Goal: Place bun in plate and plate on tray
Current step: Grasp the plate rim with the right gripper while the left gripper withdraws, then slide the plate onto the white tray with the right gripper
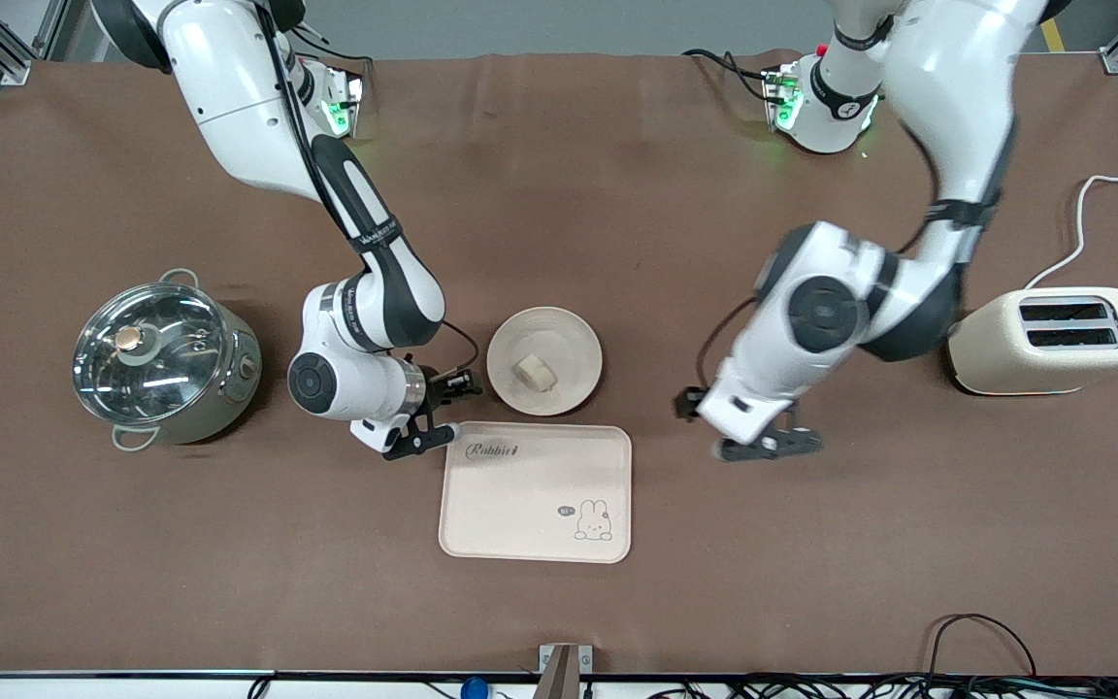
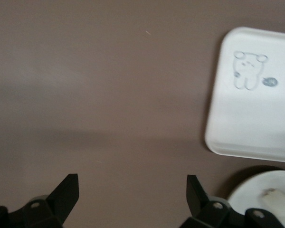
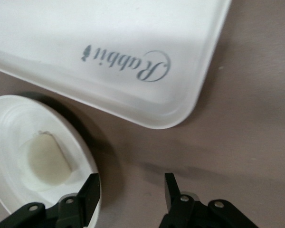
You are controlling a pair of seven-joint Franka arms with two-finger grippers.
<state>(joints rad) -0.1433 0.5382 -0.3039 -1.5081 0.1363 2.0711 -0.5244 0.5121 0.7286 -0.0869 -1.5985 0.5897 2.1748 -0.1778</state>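
Observation:
The bun (image 1: 535,373) lies in the round plate (image 1: 571,336), which stands on the table just farther from the front camera than the tray (image 1: 520,505). My right gripper (image 1: 421,440) is open and empty. It hangs low over the table beside the tray's "Rabbit" corner and the plate. In the right wrist view, one finger of the right gripper (image 3: 131,192) sits at the rim of the plate (image 3: 14,114), with the bun (image 3: 45,164) and tray (image 3: 61,28) in sight. My left gripper (image 1: 771,445) is open and empty over bare table, toward the left arm's end. The left wrist view shows the left gripper (image 2: 132,192), tray (image 2: 256,123) and plate (image 2: 247,191).
A steel pot with a glass lid (image 1: 163,361) stands toward the right arm's end of the table. A cream toaster (image 1: 1049,340) with a white cable stands toward the left arm's end. Brown cloth covers the table.

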